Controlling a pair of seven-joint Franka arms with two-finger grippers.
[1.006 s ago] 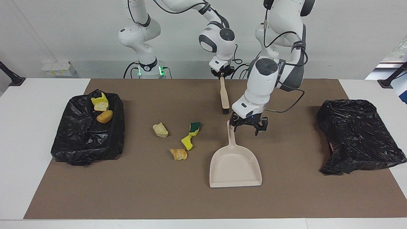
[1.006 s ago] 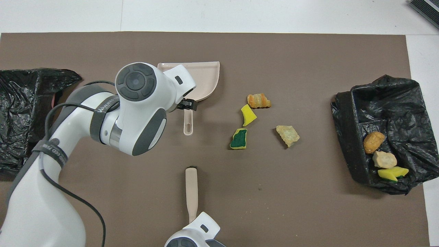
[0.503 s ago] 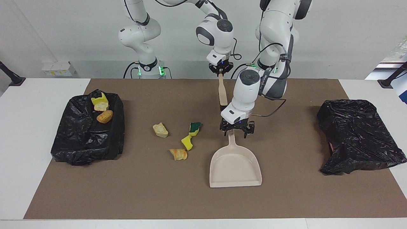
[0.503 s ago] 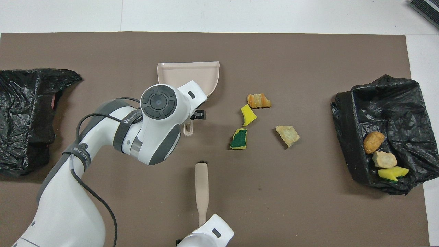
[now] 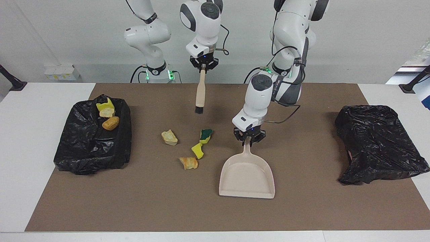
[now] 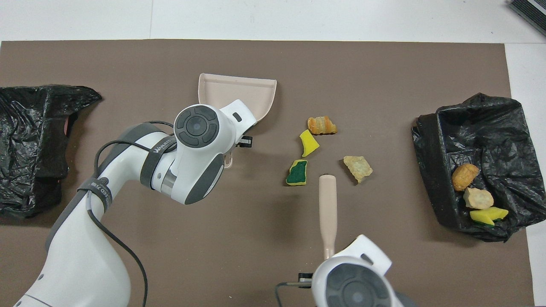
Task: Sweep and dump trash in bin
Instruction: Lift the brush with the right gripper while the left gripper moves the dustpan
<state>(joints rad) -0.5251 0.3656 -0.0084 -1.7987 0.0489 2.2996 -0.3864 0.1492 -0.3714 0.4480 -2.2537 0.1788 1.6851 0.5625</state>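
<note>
Lying loose beside the dustpan point(image 5: 247, 176) are four scraps point(image 5: 196, 150), three already in the bin point(image 5: 92, 141), while the left gripper point(image 5: 249, 137) clamps the pan's handle and the right gripper point(image 5: 203, 65) grips the raised brush point(image 5: 200, 95).

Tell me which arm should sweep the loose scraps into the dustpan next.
Right: the right gripper holds the brush above the scraps. The left gripper grips the dustpan handle.

White arms point(image 5: 289, 30), grey joints, black cables.
</note>
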